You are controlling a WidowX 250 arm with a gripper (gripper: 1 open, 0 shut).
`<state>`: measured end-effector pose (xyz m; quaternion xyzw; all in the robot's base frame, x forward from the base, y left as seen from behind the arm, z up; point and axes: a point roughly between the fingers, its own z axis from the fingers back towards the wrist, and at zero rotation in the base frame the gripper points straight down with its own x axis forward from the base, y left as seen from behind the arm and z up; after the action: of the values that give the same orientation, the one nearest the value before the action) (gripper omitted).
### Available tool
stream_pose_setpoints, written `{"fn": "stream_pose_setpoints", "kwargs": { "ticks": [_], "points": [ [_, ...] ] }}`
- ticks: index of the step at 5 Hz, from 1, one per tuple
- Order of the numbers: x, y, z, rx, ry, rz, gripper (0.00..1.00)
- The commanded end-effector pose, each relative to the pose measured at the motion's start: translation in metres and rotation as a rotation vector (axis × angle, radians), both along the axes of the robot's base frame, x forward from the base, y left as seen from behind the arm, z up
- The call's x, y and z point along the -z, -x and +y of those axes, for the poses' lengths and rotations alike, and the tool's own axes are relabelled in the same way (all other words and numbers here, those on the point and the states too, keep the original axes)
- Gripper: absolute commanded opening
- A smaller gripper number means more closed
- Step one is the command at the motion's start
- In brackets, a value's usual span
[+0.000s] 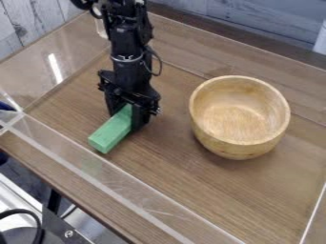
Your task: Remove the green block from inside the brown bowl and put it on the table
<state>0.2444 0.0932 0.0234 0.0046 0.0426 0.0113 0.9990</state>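
The green block (112, 133) lies slanted on the table (166, 181), left of the brown bowl (239, 115). My gripper (130, 112) points straight down over the block's upper end, its black fingers shut on that end. The block's lower end rests on the wood. The bowl stands upright with nothing inside it, a short gap to the right of the gripper.
Low clear acrylic walls (76, 157) edge the table along the front and left sides. A white plank wall (32, 24) stands behind at the upper left.
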Motion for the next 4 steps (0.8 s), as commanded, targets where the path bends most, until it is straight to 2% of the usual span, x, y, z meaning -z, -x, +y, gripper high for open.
{"fn": "stream_pose_setpoints", "kwargs": {
  "ticks": [1,4],
  "points": [
    [-0.0219,-0.013,0.0062,-0.011,-0.024,-0.072,0.0],
    [-0.0285,-0.0167,0.0048,-0.019,-0.016,-0.079,0.0]
  ]
}}
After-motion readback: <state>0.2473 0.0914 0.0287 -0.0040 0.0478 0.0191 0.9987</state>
